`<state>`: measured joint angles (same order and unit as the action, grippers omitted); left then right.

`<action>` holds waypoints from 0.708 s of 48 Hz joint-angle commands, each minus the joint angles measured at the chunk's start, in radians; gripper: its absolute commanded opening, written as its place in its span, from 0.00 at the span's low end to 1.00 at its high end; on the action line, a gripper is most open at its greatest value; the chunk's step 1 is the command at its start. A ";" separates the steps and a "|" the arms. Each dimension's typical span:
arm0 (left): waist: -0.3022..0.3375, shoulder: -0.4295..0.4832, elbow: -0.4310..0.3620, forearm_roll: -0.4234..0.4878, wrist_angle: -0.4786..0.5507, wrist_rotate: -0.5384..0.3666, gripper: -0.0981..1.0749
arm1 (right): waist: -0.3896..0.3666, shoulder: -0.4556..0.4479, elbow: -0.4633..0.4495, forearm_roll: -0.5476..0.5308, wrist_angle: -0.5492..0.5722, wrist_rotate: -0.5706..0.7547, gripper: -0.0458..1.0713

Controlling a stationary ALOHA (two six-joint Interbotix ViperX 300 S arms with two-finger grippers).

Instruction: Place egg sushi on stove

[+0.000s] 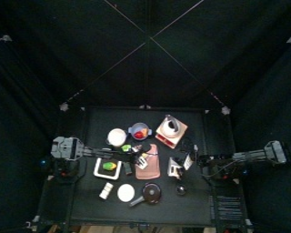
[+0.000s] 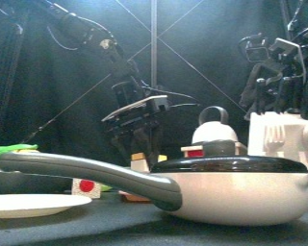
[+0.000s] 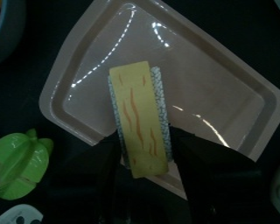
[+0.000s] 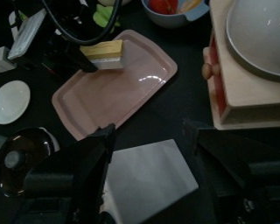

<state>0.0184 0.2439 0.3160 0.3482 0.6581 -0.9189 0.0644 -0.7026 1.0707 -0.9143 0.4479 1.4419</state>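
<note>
Centre of the left wrist frame: the left gripper (image 3: pixel 149 162) has its 2 jaws clamped on the yellow, white-edged egg sushi (image 3: pixel 143 118) over a glossy pink plastic tray (image 3: pixel 219 83) (likely for lifting stoveward). The right gripper (image 4: pixel 149 140) hangs parted nearby.

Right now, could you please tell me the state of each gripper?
Left gripper: shut on the egg sushi, over the pink tray.
Right gripper: open, holding nothing, above the white block.

One egg sushi (image 3: pixel 143 118) on one pink tray (image 3: pixel 95 61), one kettle (image 2: pixel 215 126), one long-handled pan (image 2: pixel 234 187), one white plate (image 2: pixel 35 206), two grippers.
</note>
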 commanded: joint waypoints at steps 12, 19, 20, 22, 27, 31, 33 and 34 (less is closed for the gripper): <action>-0.048 -0.112 0.015 0.006 0.075 0.043 0.61 | 0.002 -0.003 -0.012 -0.003 -0.003 -0.003 0.88; -0.110 -0.172 0.044 -0.006 0.172 0.115 0.61 | -0.002 -0.003 -0.017 -0.009 -0.003 -0.003 0.88; -0.121 -0.178 0.048 -0.009 0.183 0.126 0.61 | -0.005 -0.003 -0.017 -0.009 -0.003 -0.003 0.88; -0.140 -0.189 0.055 -0.020 0.201 0.140 0.61 | -0.005 -0.003 -0.018 -0.012 -0.003 -0.003 0.88; -0.183 -0.206 0.071 -0.064 0.232 0.170 0.61 | -0.006 -0.003 -0.018 -0.014 -0.003 -0.003 0.88; -0.210 -0.215 0.081 -0.094 0.230 0.195 0.61 | -0.008 -0.003 -0.018 -0.014 -0.002 -0.003 0.88; -0.221 -0.219 0.089 -0.110 0.232 0.207 0.61 | -0.008 -0.002 -0.018 -0.014 -0.003 -0.003 0.88; -0.225 -0.222 0.092 -0.117 0.232 0.213 0.61 | -0.008 -0.002 -0.018 -0.014 -0.003 -0.003 0.88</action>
<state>-0.1902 0.0568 0.4111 0.2546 0.8882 -0.7210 0.0583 -0.7041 1.0692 -0.9235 0.4479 1.4404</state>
